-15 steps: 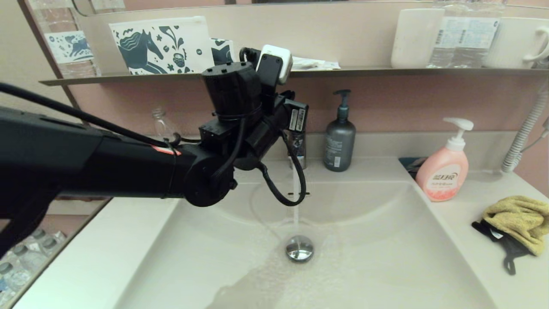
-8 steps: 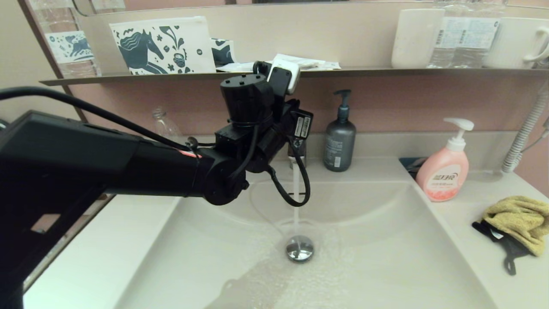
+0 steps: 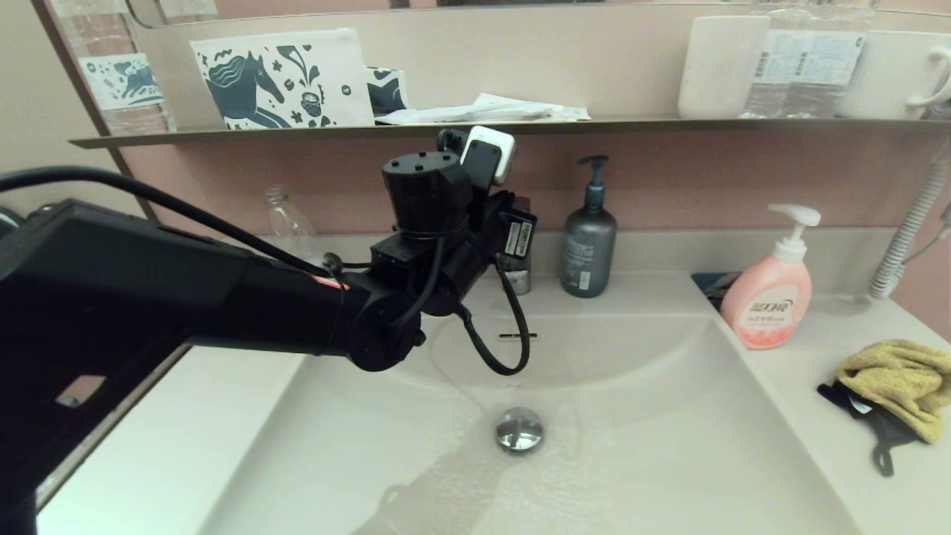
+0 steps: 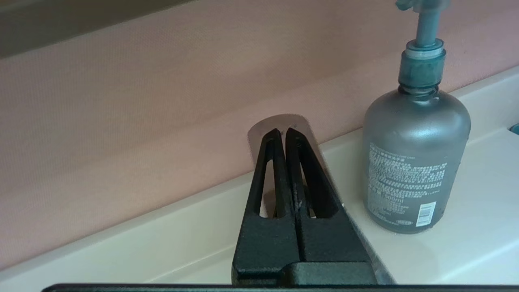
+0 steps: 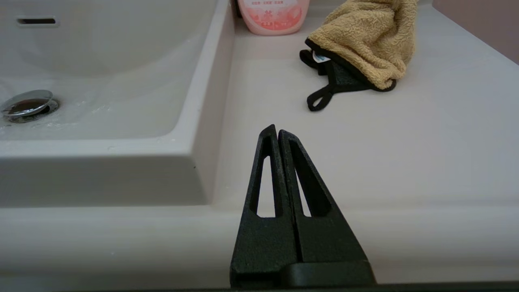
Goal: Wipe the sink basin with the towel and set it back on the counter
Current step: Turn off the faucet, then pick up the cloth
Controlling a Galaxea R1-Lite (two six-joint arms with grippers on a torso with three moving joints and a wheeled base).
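The mustard-yellow towel with dark edging lies bunched on the counter to the right of the sink basin; no gripper touches it. The basin floor is wet around the chrome drain plug. My left arm reaches across the basin to the faucet. In the left wrist view the left gripper is shut, its tips lying on the chrome faucet lever. My right gripper is shut and empty, low at the counter's front edge, with the towel ahead of it.
A grey pump bottle stands just right of the faucet and a pink soap bottle at the basin's back right corner. A dark wall shelf with cups and a pouch runs above. A white hose hangs at far right.
Water was running from the faucet into the basin and has now stopped. My left arm has moved forward and lower onto the faucet. The towel has not moved.
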